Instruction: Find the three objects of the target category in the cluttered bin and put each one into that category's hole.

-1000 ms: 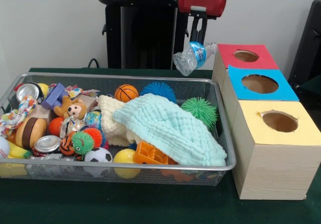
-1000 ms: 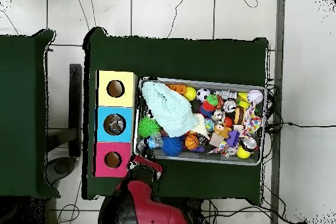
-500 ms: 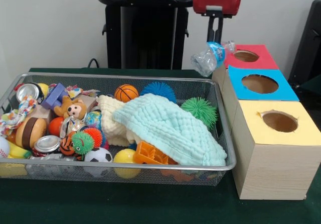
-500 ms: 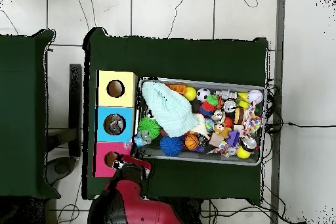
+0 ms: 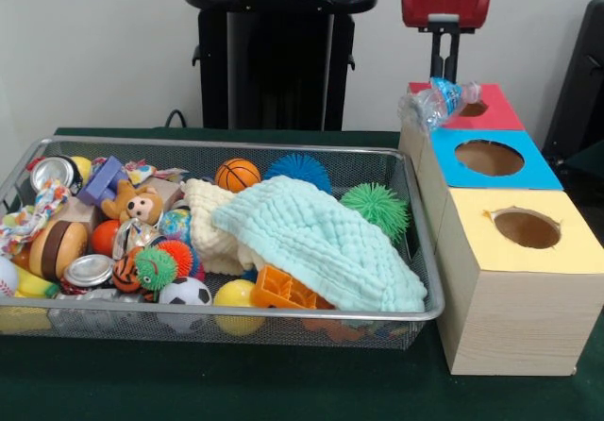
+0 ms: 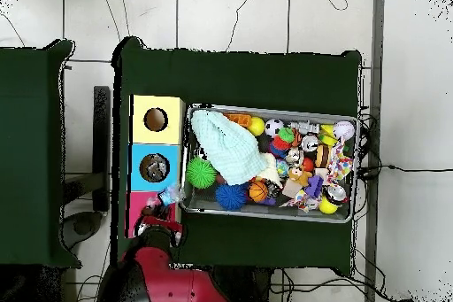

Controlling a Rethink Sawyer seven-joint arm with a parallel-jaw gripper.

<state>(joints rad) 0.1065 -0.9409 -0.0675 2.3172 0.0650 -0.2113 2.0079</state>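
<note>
A crushed clear plastic bottle (image 5: 433, 103) with a blue label hangs over the near-left corner of the red box (image 5: 495, 110), partly covering its hole. My gripper (image 5: 444, 78) is shut on the bottle from above. In the overhead view the bottle (image 6: 168, 197) sits at the edge of the red box (image 6: 137, 205), with the gripper (image 6: 159, 218) just below it. The blue box (image 5: 533, 164) and the yellow box (image 5: 566, 251) stand in the same row. The wire bin (image 5: 283, 145) is full of toys, with crushed cans (image 5: 56, 172) at its left end.
A mint cloth (image 5: 326, 242) covers the bin's right half. Around it lie spiky balls (image 5: 377, 206), an orange basketball (image 5: 237, 173), a soccer ball (image 5: 185, 292) and a plush monkey (image 5: 138, 203). Something grey shows inside the blue box's hole (image 6: 154, 167).
The gripper has carried the bottle sideways from above the bin's far corner to over the red box.
</note>
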